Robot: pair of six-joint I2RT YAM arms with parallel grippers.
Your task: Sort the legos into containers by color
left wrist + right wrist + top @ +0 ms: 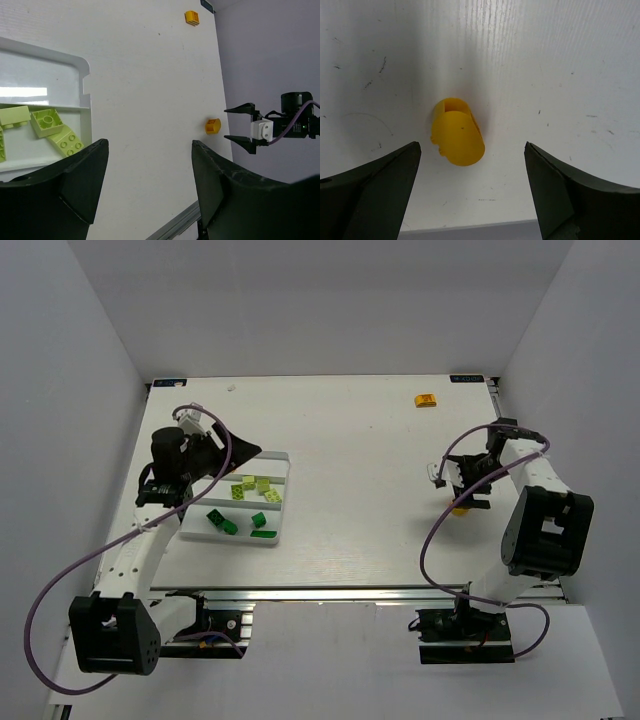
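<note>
The white three-compartment tray [284, 502] lies at the left. Several lime bricks [252, 486] lie in its middle compartment and four dark green bricks [236, 523] in the near one. My left gripper [243, 451] is open and empty above the tray's far edge. The left wrist view shows the tray's wall [86, 100] and lime bricks [47, 122] beside my left gripper [150, 145]. The rounded yellow piece [460, 508] lies on the table at the right. My right gripper [462, 496] is open just above it; it lies ahead of the jaws [457, 132], untouched.
An orange brick [425, 399] lies alone near the table's far right edge, also seen in the left wrist view [192, 17]. White walls enclose the table on three sides. The table's right edge runs close under the right gripper [472, 146].
</note>
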